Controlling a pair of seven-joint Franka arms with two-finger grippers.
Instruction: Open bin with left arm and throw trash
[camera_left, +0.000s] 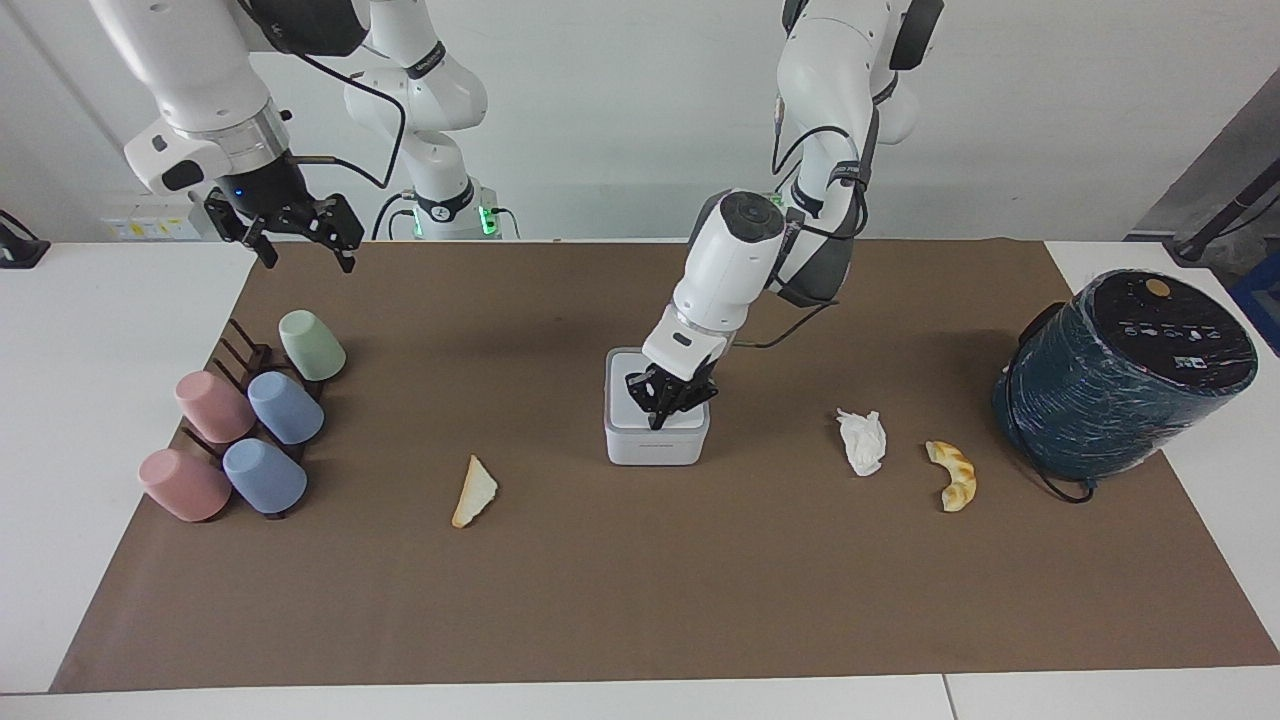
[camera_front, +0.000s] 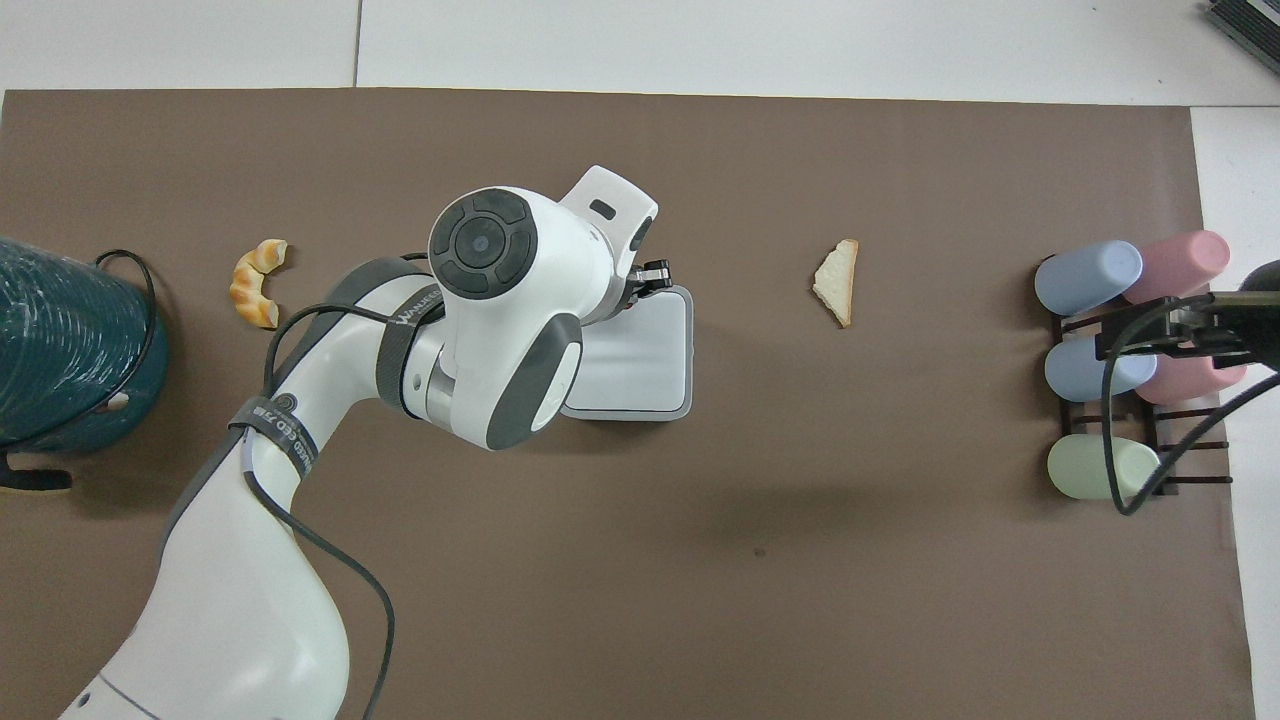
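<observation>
Facing the robots: the left gripper (camera_left: 660, 412), fingertips together and holding nothing, pressed on the closed bin (camera_left: 655, 432) at mid-table; the right gripper (camera_left: 300, 240) waited open above the cups (camera_left: 285, 407). Overhead: the left arm (camera_front: 480, 330) hid part of the lid (camera_front: 640, 350)

Two robot arms are seen: the left arm (camera_left: 735, 270) and the right arm (camera_left: 200, 100). One bin (camera_left: 655, 440) is counted, one toast slice (camera_left: 474, 492), one tissue (camera_left: 862, 441), one pastry (camera_left: 953, 475). Five cups (camera_left: 285, 407) are counted on one rack (camera_left: 240, 350), and one dark-teal cylinder (camera_left: 1120, 375).
</observation>
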